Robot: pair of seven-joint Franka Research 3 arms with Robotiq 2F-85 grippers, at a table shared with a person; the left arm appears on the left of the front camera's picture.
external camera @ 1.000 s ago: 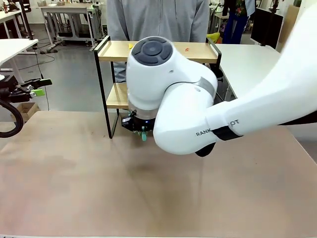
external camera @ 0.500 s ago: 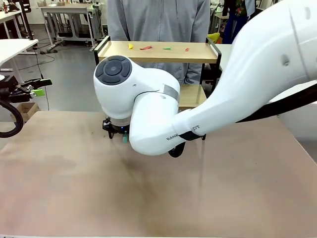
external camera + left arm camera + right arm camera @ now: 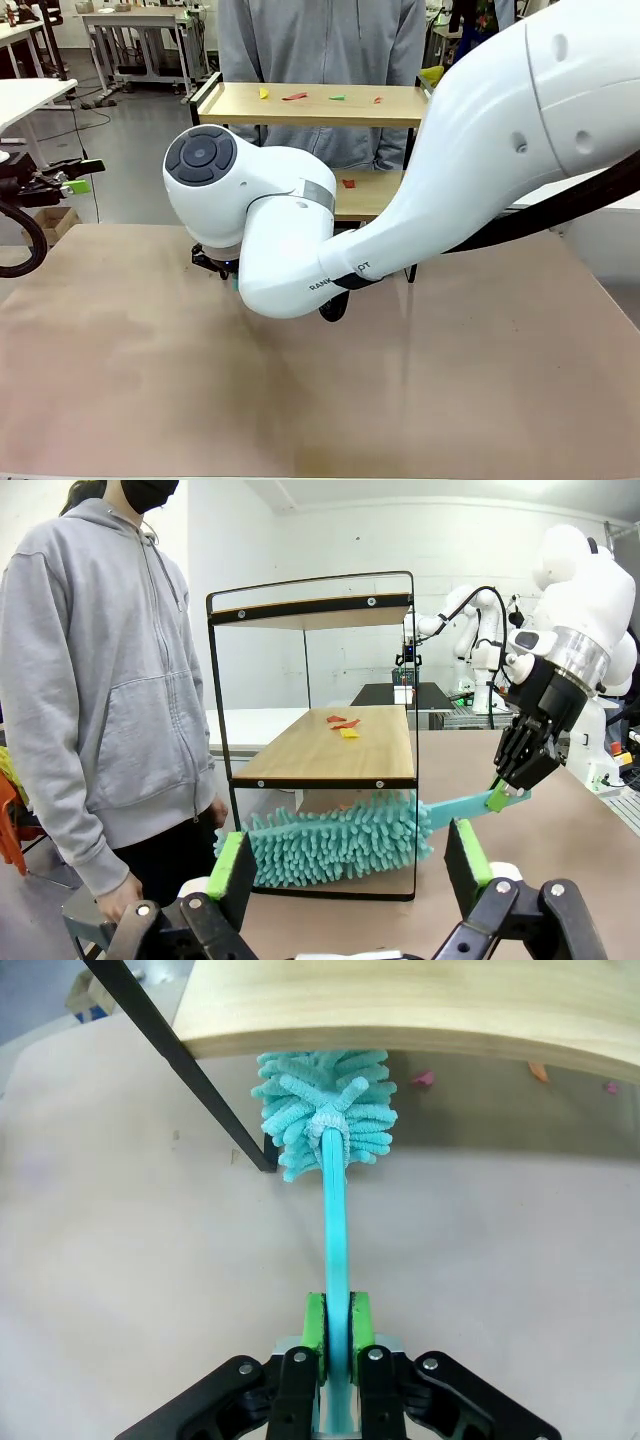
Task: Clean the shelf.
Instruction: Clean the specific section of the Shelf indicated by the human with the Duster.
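Shifted leftward with right gripper (image 3: 337, 1332) clamped on duster handle (image 3: 335, 1230); may snag duster head (image 3: 325, 1110) on shelf (image 3: 180, 1060) leg just ahead of fingers.

- Two-tier light-wood, black-framed shelf (image 3: 300, 105) stands on the brown table's (image 3: 150, 400) far part, grey-hooded person (image 3: 320, 40) just behind it
- Small coloured scraps (image 3: 295, 97) lie on both its boards
- Fluffy teal duster (image 3: 340, 840) has its head under the lower board; its handle runs out to the black right gripper (image 3: 520, 770), clamped on it, before the shelf
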